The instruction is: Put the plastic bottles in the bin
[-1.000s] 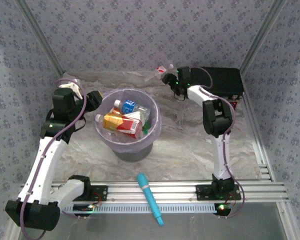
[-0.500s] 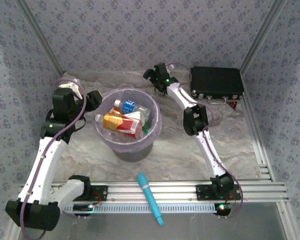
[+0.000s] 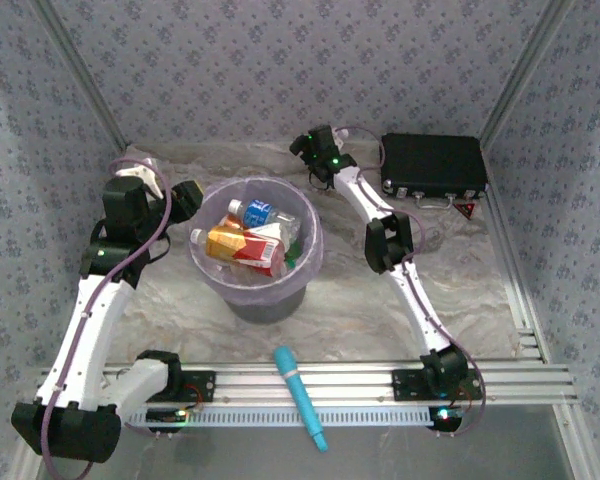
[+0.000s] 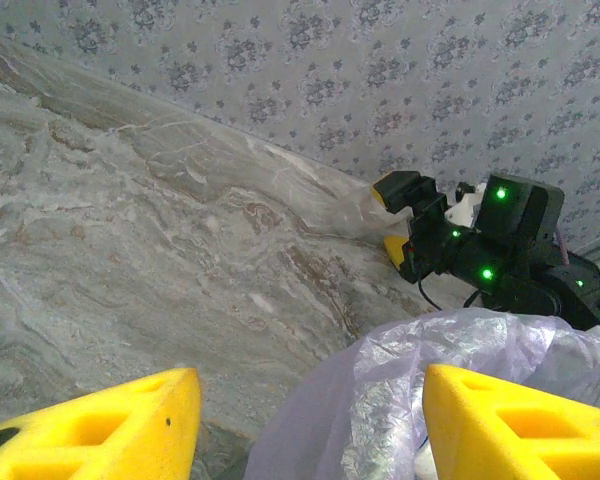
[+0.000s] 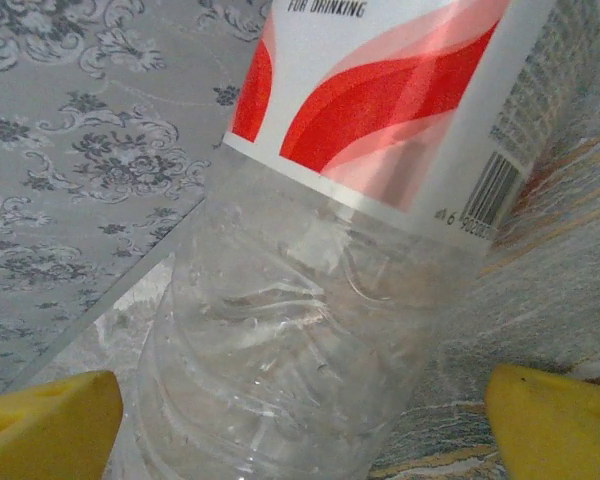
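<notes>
The bin (image 3: 302,268), a round pale-lilac bucket, stands left of centre with several plastic bottles (image 3: 248,240) lying inside. My left gripper (image 3: 187,199) hovers at its left rim. In the left wrist view it is open (image 4: 310,405), with the bin's crinkled wall (image 4: 410,380) between and below its yellow fingers. My right gripper (image 3: 303,147) reaches to the back wall behind the bin, and the left wrist view shows it too (image 4: 395,216). A clear bottle with a red and white label (image 5: 310,330) stands between its open fingers, apart from the right one.
A flat black case (image 3: 432,165) lies at the back right. A teal stick-shaped tool (image 3: 300,398) rests across the front rail (image 3: 370,380). Patterned walls close in the back and sides. Marbled table surface (image 3: 370,300) lies open right of the bin.
My right arm swung left from beside the black case to the back wall behind the bin, and its jaws widened. The left arm and the bin stayed put.
</notes>
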`<action>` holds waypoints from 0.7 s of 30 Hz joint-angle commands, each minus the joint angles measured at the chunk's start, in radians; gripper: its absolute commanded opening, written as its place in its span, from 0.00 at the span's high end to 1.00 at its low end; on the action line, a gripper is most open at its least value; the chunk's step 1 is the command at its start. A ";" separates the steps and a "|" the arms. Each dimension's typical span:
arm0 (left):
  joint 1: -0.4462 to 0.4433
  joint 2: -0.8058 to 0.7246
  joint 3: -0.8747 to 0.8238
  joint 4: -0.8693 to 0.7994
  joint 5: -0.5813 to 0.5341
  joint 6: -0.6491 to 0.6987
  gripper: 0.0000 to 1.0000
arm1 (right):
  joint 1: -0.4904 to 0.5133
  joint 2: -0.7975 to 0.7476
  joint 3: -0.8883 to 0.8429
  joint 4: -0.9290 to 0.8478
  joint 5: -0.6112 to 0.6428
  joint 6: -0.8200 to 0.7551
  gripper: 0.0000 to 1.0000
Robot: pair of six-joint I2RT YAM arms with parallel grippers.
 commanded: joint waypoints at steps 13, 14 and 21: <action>0.007 -0.017 0.029 0.013 0.011 -0.027 0.39 | -0.109 -0.567 -0.976 0.119 0.034 -0.163 0.05; 0.006 -0.018 0.030 0.012 0.011 -0.030 0.39 | -0.114 -0.592 -0.997 0.135 0.016 -0.189 0.04; 0.004 -0.013 0.023 0.019 0.009 -0.043 0.39 | -0.101 -0.508 -0.752 -0.062 -0.047 -0.364 0.00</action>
